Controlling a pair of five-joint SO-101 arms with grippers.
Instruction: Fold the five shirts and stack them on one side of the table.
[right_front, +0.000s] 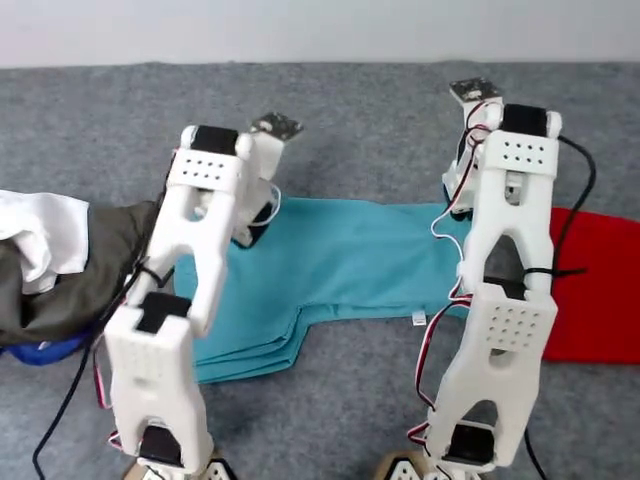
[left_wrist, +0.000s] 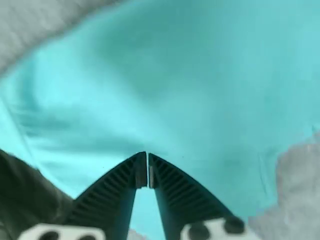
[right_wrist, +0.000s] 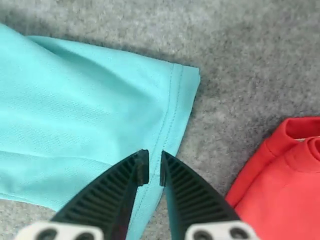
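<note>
A teal shirt (right_front: 350, 255) lies spread across the middle of the grey table, its near left part folded into layers. My left gripper (left_wrist: 147, 170) is above the shirt's left end, fingertips pressed together over the teal fabric (left_wrist: 190, 90). My right gripper (right_wrist: 154, 167) sits at the shirt's right hem (right_wrist: 172, 110), fingers closed to a narrow slit with the hem running below them. The left arm (right_front: 195, 250) and right arm (right_front: 505, 250) both reach over the shirt. A red shirt (right_front: 595, 290) lies at the right edge, close beside the teal hem.
A heap of other shirts sits at the left edge: white (right_front: 45, 235), dark grey (right_front: 100, 260) and blue (right_front: 40, 350). The red shirt's collar (right_wrist: 290, 160) shows close to my right gripper. Bare grey table (right_front: 380, 110) stretches behind the shirts.
</note>
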